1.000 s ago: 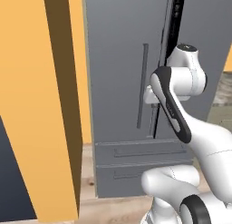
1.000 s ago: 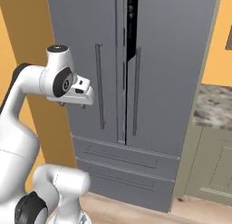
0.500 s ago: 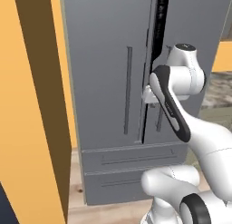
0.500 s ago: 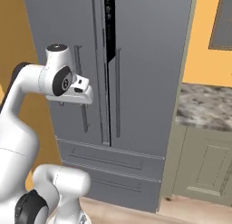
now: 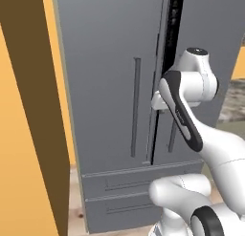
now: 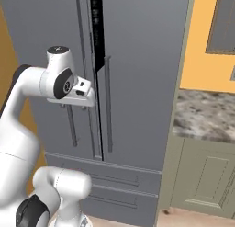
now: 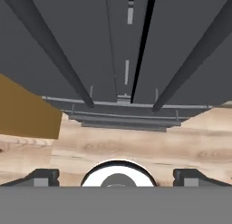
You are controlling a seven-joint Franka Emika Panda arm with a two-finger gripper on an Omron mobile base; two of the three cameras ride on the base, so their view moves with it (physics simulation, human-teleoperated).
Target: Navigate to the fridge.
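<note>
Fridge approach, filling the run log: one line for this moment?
phase: navigating | target: fridge straight ahead | doors: shut | jaws: open, empty | right: granite counter

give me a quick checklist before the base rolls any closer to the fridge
1. Fridge ahead in both base views: ok.
2. Gripper open, nothing between the fingertips: ok.
3. Wood floor bare between base and fridge drawers: ok.
4. Arm tucked, hand just short of the door handles: cannot tell the gap.
5. Side room: orange wall left, cabinet right: cannot tell.
</note>
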